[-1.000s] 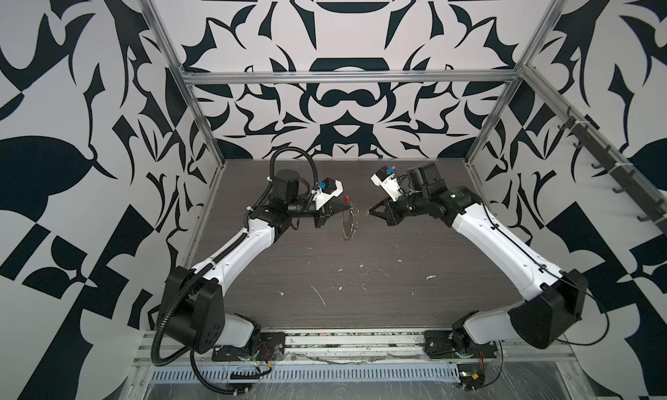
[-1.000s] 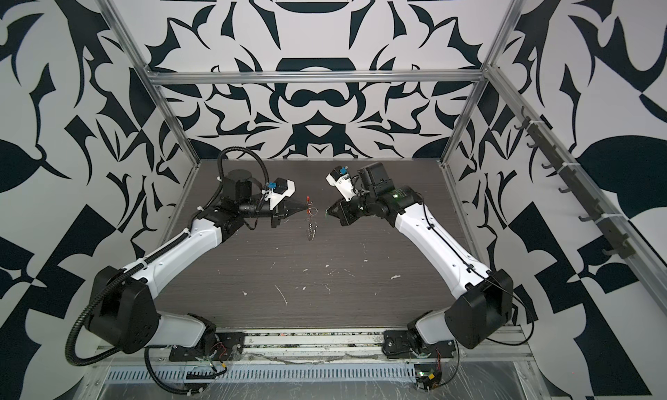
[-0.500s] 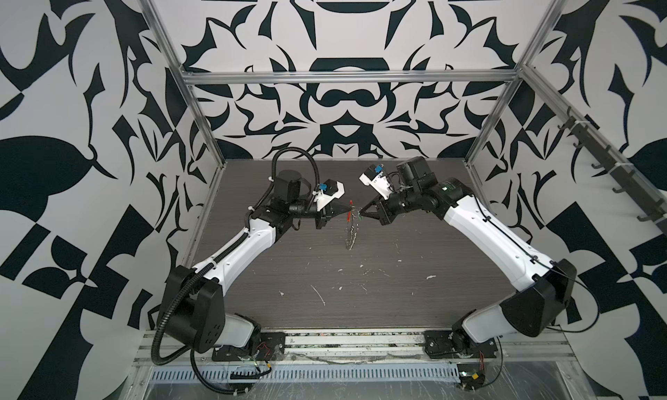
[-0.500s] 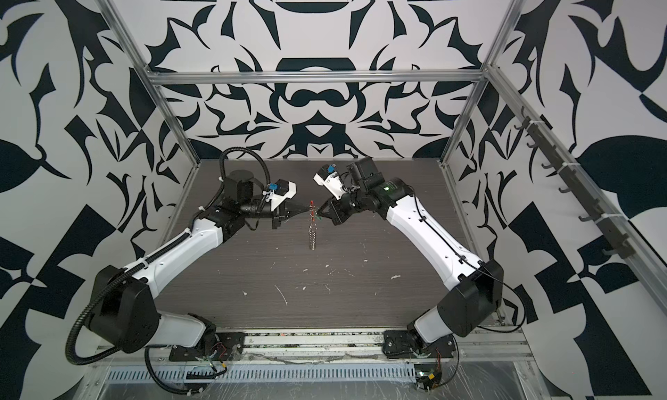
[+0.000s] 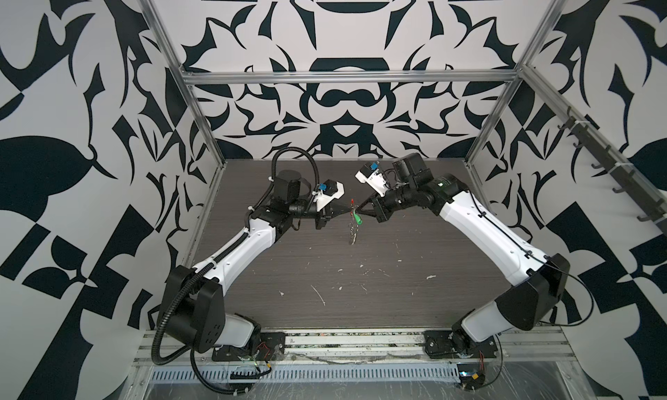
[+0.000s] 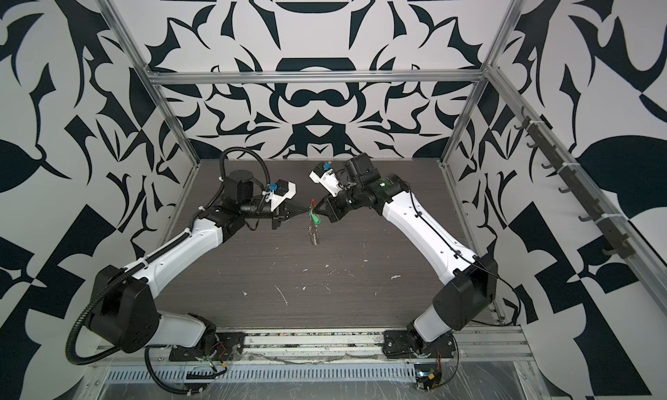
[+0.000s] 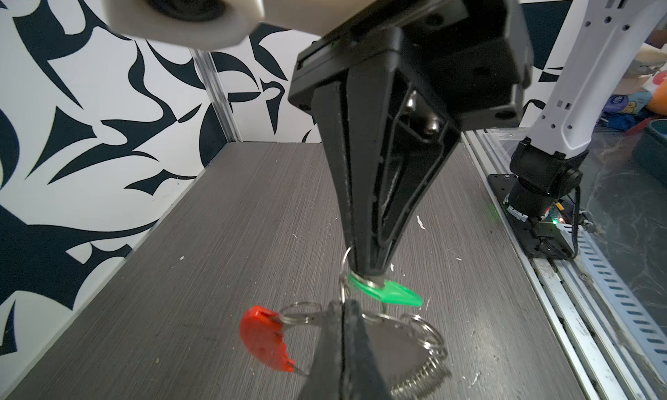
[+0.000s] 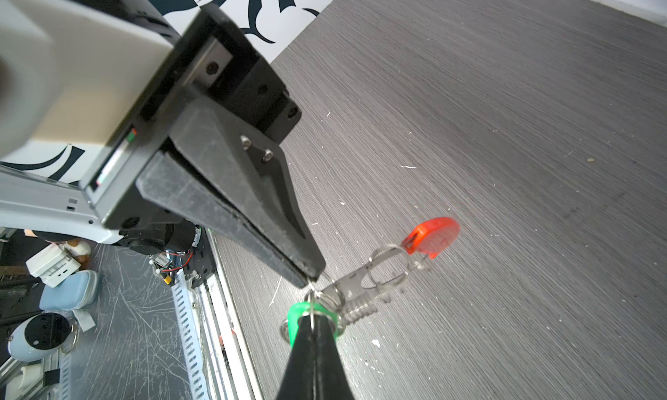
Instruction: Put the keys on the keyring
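The keyring (image 7: 422, 347) hangs in the air above the table from my left gripper (image 7: 342, 306), which is shut on it. Its silver rings dangle down and its red-orange segment (image 7: 265, 338) sticks out to one side. My right gripper (image 8: 313, 313) is shut on the thin metal ring of the keys, a green tag (image 8: 294, 313) partly hidden behind its jaws. In both top views the left gripper (image 5: 348, 211) and right gripper (image 5: 359, 211) meet tip to tip, with the green tag (image 6: 317, 219) touching the top of the keyring (image 6: 314, 234).
The dark wood-grain table (image 5: 397, 290) carries small white scraps (image 5: 319, 293) near its middle. Aluminium frame posts (image 5: 202, 127) stand at the back corners. A metal rail (image 5: 353, 347) runs along the front edge by the arm bases.
My right gripper has moved left with the green tag until its tip meets the left gripper at the keyring. The left gripper has barely moved.
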